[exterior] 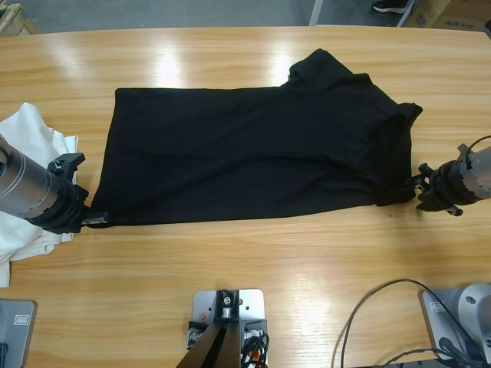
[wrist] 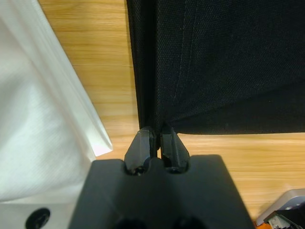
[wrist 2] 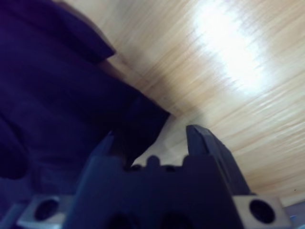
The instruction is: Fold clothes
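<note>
My left arm (exterior: 27, 188) is a thick silver-grey cylinder with fine ribbed rings, ending in a black wrist block. My left gripper (wrist: 156, 140) has two matte black faceted jaws rising from a broad black body, with a round screw hole in the pale plate beside it. My right gripper (wrist 2: 157, 143) is black too, with silver mounting plates and round holes at both corners. A thin dark cable loops off my right arm (exterior: 477, 170).
</note>
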Available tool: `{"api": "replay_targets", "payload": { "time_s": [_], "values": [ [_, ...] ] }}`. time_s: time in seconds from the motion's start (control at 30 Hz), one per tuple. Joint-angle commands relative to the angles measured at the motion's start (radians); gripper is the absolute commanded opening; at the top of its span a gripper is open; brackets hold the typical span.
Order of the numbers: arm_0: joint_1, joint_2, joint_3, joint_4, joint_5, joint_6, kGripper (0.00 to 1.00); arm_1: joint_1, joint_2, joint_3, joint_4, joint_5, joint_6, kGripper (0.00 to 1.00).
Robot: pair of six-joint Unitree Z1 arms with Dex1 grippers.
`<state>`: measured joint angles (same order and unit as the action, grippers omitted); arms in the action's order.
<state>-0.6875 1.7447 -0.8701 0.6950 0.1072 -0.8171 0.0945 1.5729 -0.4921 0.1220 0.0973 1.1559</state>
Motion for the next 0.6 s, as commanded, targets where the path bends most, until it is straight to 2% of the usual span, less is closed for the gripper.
{"api": "replay_targets", "payload": {
  "time_s": [0.03, 0.17, 0.27, 0.33, 0.43, 0.6],
  "values": [
    [-0.007, 0.015, 0.017, 0.011, -0.007, -0.017, 0.000, -0.010, 0.007, 0.019, -0.085, 0.009, -0.051, 0.000],
    [-0.007, 0.016, 0.019, 0.011, -0.006, -0.017, 0.000, -0.010, -0.005, 0.018, -0.076, 0.017, -0.051, 0.000],
    [-0.007, 0.016, 0.020, 0.011, -0.007, -0.023, 0.000, -0.010, -0.014, -0.003, -0.002, 0.010, -0.098, 0.000],
    [-0.007, 0.016, 0.020, 0.011, -0.007, -0.024, 0.000, -0.010, -0.021, -0.043, 0.108, -0.021, -0.142, 0.000],
    [-0.007, 0.018, 0.022, 0.010, -0.008, -0.024, 0.000, -0.010, -0.031, -0.124, 0.293, -0.132, -0.193, 0.000],
    [-0.018, 0.000, 0.032, 0.012, -0.022, -0.020, 0.000, -0.015, 0.019, -0.186, 0.346, -0.218, -0.295, 0.000]
  ]
}}
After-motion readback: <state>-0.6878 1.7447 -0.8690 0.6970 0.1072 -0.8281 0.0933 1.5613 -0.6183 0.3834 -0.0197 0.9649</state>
